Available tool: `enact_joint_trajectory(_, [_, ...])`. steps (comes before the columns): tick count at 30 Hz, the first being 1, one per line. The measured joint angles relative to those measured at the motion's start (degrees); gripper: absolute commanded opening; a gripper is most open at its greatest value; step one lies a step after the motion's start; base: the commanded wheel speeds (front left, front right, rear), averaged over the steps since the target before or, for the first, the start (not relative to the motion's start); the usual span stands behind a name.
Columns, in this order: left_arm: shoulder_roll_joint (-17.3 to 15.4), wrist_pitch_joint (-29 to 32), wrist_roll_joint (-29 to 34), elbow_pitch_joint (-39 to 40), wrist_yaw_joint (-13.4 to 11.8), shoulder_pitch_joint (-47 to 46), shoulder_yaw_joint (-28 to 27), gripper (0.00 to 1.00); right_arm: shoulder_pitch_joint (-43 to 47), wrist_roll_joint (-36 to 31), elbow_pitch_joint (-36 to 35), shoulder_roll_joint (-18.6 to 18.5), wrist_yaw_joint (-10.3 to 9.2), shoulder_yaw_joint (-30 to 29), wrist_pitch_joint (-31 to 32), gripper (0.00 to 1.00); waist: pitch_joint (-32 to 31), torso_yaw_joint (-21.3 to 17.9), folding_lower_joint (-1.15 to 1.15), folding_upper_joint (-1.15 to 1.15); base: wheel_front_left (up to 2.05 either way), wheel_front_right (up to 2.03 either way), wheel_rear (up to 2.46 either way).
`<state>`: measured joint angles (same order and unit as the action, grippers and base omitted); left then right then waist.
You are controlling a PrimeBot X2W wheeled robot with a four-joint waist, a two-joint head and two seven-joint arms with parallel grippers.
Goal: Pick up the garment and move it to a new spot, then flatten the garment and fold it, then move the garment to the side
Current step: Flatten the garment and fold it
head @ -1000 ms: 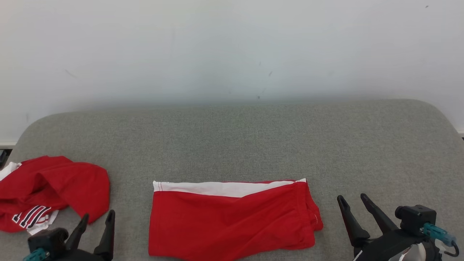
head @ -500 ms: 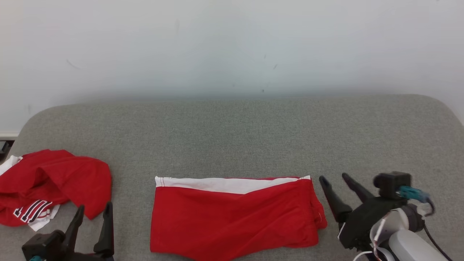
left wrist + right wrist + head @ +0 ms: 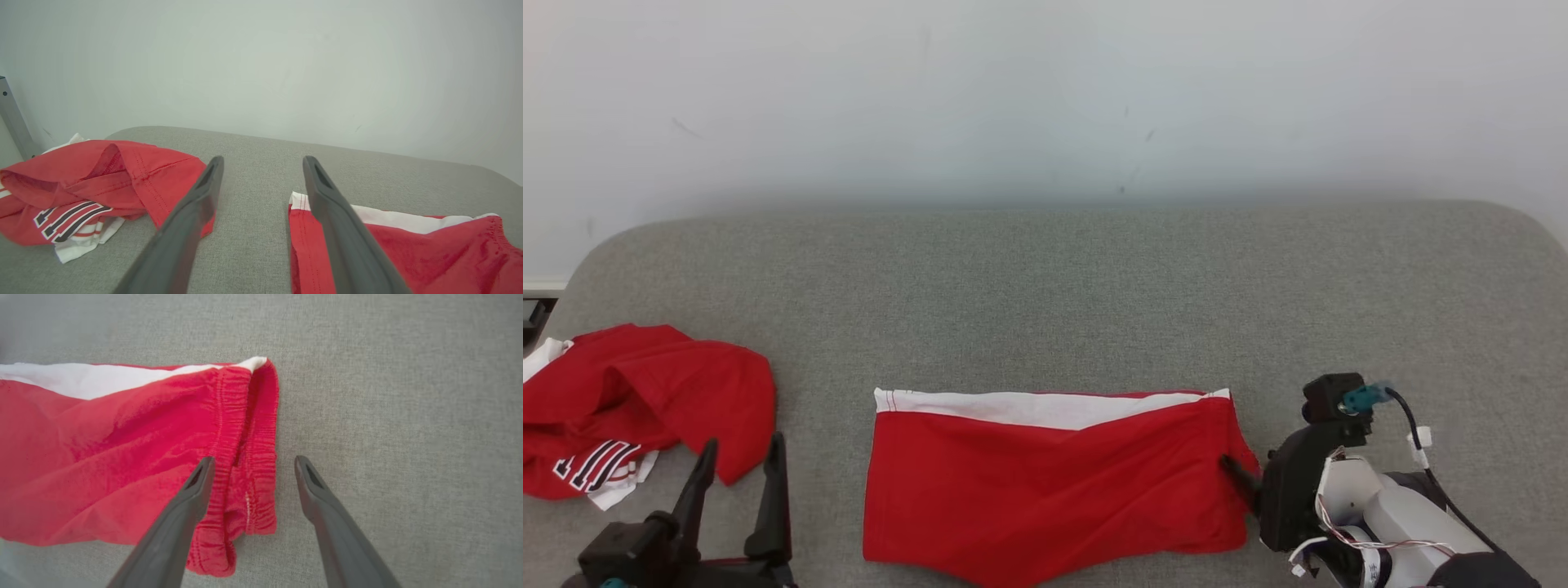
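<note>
The folded red shorts (image 3: 1045, 482) lie flat at the lower centre of the head view, on a grey fabric-covered bench (image 3: 1045, 286), with a white band along their far edge and the gathered waistband at their right end. The right claw (image 3: 254, 460) is spread wide at that waistband and has hold of nothing. In its wrist view one finger (image 3: 186, 510) is over the red cloth and the other (image 3: 322, 510) over bare grey fabric, the elastic edge between them. Whether the tips touch the cloth I can't tell.

The left claw (image 3: 744, 445) sits at the lower left, also wide open and empty, above bare bench between the shorts and a crumpled red jersey (image 3: 645, 408). That jersey, with white and black striping, is heaped at the left edge, well apart from the shorts. A pale wall (image 3: 1045, 98) rises behind the bench, and a grey metal post (image 3: 12, 118) stands at the far left of the left wrist view.
</note>
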<state>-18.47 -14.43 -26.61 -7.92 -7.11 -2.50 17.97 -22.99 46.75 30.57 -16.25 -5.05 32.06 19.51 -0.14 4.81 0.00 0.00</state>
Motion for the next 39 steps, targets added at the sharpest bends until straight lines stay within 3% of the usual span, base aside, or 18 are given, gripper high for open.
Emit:
enact_joint_trajectory(16, [0.9, 0.0, 1.4, 1.1, 0.0, -0.6, 1.5, 1.0, -4.2, 2.2, 9.4, 4.2, -0.05, 1.4, 8.3, 1.0, 1.6, 1.6, 0.0, 0.0, 0.0, 0.0, 0.0])
enact_joint_trajectory(18, [1.2, 0.0, 1.4, 0.8, 0.0, -1.0, 1.6, 1.0, -4.9, 2.1, 10.2, 4.4, 0.09, 1.7, 8.8, 0.43, 1.8, 1.9, 0.0, 0.0, 0.0, 0.0, 0.0])
enact_joint_trajectory(19, [1.3, 0.0, 1.4, 0.8, 0.0, -1.3, 1.6, 1.0, -5.2, 2.0, 10.5, 4.4, 0.14, 2.0, 8.8, 0.0, 1.8, 2.0, 0.0, 0.0, 0.0, 0.0, 0.0])
enact_joint_trajectory(28, [1.5, 0.0, 1.4, -0.6, 0.0, -1.1, 1.1, 1.0, -7.2, 1.5, 13.4, 4.0, 2.68, 2.6, 8.7, 0.0, 1.4, 1.5, 0.0, 0.0, 0.0, 0.0, 0.0])
enact_joint_trajectory(35, [2.0, 0.0, 1.4, -1.0, 0.0, 0.0, 1.0, 1.0, -8.9, 0.7, 14.5, -3.9, 4.39, 1.2, 8.7, 0.0, 0.4, -0.6, 0.0, 0.0, 0.0, 0.0, 0.0])
enact_joint_trajectory(39, [2.0, 0.0, 1.3, -1.6, 0.0, 0.0, 1.2, 1.0, -9.2, 1.2, 13.7, -4.0, 6.31, 1.1, 9.8, 0.0, 0.2, -1.5, 0.0, 0.0, 0.0, 0.0, 0.0])
